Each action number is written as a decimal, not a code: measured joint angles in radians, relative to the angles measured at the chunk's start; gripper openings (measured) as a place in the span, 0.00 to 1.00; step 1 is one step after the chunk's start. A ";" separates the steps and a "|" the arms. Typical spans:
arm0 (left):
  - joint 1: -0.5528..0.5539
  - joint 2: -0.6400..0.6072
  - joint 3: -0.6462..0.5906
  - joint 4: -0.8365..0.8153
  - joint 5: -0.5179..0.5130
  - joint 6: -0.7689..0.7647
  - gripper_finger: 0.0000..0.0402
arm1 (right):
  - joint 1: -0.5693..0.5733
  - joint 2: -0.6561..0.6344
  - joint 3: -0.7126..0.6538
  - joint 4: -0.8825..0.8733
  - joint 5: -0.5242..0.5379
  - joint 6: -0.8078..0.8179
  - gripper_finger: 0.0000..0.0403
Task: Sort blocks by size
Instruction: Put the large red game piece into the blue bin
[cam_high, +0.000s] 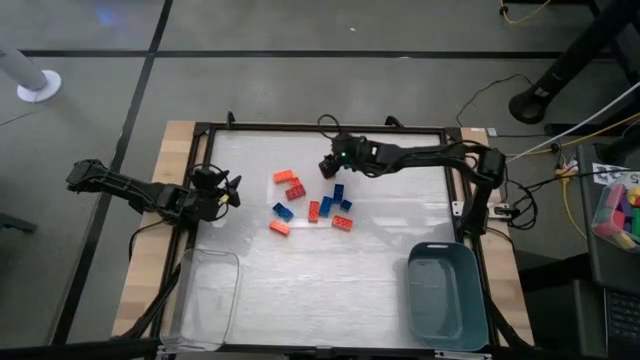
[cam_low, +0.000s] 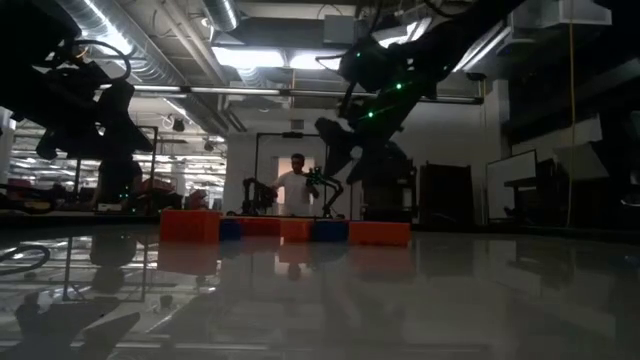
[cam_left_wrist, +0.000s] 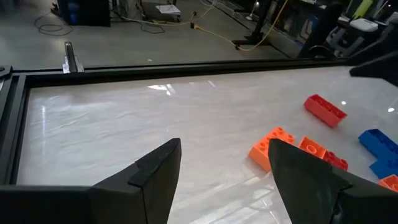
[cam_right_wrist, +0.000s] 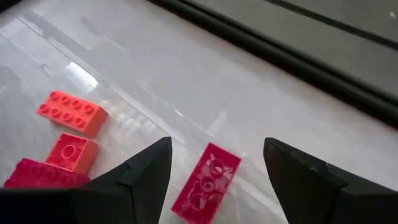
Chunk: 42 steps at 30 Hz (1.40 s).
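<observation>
Red, orange and blue studded blocks lie scattered at the table's middle; in the low view they show as a row. My right gripper hovers open over the far side of the cluster. In its wrist view a red long block lies studs-down on the table between the fingers, untouched, with an orange long block and an orange square block beside it. My left gripper is open and empty to the left of the cluster. An orange block lies ahead of it, near one finger.
A clear tray stands at the near left and a blue-grey bin at the near right. A black frame borders the table. A pile of pink, green and yellow bricks sits off the table's right. A person stands far behind.
</observation>
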 joint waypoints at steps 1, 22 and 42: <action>0.000 0.000 0.000 0.000 0.000 0.000 0.57 | 0.000 0.009 0.000 0.000 0.000 0.011 0.63; 0.000 0.000 0.000 0.000 0.000 -0.005 0.57 | 0.001 0.175 0.000 0.074 -0.006 0.058 0.63; 0.000 0.000 -0.006 0.012 0.000 -0.041 0.57 | -0.002 0.175 0.014 0.033 -0.163 -0.082 0.34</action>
